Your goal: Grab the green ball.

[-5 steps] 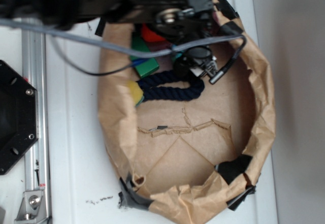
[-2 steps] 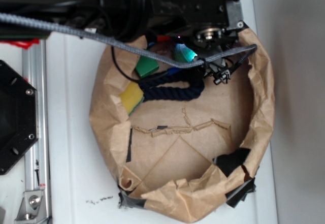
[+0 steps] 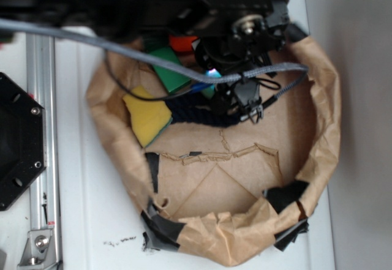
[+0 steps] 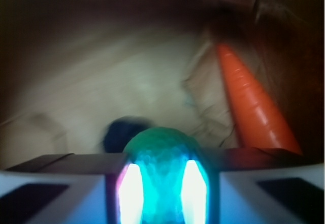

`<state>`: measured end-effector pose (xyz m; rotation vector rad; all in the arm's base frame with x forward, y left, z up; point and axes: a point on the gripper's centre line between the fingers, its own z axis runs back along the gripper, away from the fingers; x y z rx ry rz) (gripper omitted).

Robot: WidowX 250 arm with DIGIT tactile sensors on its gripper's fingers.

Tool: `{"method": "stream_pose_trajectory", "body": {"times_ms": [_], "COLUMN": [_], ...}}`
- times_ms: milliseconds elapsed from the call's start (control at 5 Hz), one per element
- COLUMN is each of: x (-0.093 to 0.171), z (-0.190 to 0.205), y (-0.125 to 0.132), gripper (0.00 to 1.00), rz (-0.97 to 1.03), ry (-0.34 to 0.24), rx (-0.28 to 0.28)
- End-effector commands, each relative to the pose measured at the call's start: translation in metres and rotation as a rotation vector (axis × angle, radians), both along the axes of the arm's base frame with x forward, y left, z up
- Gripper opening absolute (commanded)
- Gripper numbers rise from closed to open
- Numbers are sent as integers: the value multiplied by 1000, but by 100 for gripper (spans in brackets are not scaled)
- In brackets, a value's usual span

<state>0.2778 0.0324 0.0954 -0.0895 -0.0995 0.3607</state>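
From my wrist feed, the gripper (image 4: 162,183) has its two fingers (image 4: 76,183) on either side of the green ball (image 4: 162,148), which sits dead centre between them, lit teal by two bright glare strips. The gap looks filled by the ball, but I cannot tell whether the pads are pressing on it or just flanking it, so I won't call the grip made.

The relation that matters: the ball lies straight ahead and centred in the gripper, not off to one side, so I judge that what remains is a squeeze and no sideways correction. A ball has no long axis to line up with.

Moving outward on the wrist view, one orange carrot toy (image 4: 254,112) lies to the right, its tip pointing away and up, apart from the ball. A dark blurred shape sits just behind the ball.

On the exterior view the gripper (image 3: 242,101) hangs inside one crumpled brown paper bag (image 3: 318,129) lying on the white tabletop (image 3: 79,233). In it I count one dark blue rope (image 3: 196,114), one yellow sponge (image 3: 147,114) and one flat green block (image 3: 168,71).
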Motion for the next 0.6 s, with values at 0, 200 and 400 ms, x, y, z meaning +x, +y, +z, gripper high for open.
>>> {"method": "stream_pose_trajectory", "body": {"times_ms": [0,200,400], "x": [-1,-6,-10], "z": [63,71,75], "y": [-47,-71,-75], "gripper": [0,0,0], "rz": [-334,-507,-495], "ry": [-43,-12,-4], "rx": [-50,-19,-31]}}
